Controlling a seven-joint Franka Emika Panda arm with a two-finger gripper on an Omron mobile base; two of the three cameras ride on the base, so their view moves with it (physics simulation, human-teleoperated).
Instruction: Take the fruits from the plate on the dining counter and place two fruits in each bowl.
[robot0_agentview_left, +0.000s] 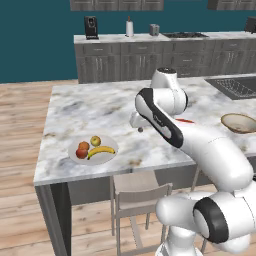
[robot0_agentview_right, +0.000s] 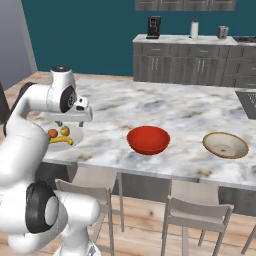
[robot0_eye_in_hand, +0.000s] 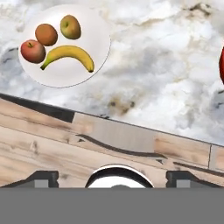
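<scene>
The round pale plate (robot0_eye_in_hand: 97, 40) lies near the front left corner of the marble dining counter (robot0_agentview_left: 100, 105). On it are a banana (robot0_eye_in_hand: 70, 54), a red-orange apple (robot0_eye_in_hand: 32, 51), a small orange (robot0_eye_in_hand: 46, 34) and a yellow-green apple (robot0_eye_in_hand: 70, 27). My gripper (robot0_eye_in_hand: 113, 177) hovers above the counter's near edge, right of the plate, open with nothing between its fingers. From the right base view the plate (robot0_agentview_right: 76, 136) sits just under the hand (robot0_agentview_right: 70, 122). The red bowl (robot0_agentview_right: 148, 139) and the tan bowl (robot0_agentview_right: 225, 145) stand further right, both empty.
Stools (robot0_agentview_right: 192, 215) are tucked under the counter's near edge. A dark recessed sink (robot0_agentview_left: 235, 86) sits in the island's far right. The back counter (robot0_agentview_left: 150, 37) carries a coffee machine (robot0_agentview_left: 91, 27). My own arm hides most of the red bowl (robot0_agentview_left: 185, 120) in the left base view.
</scene>
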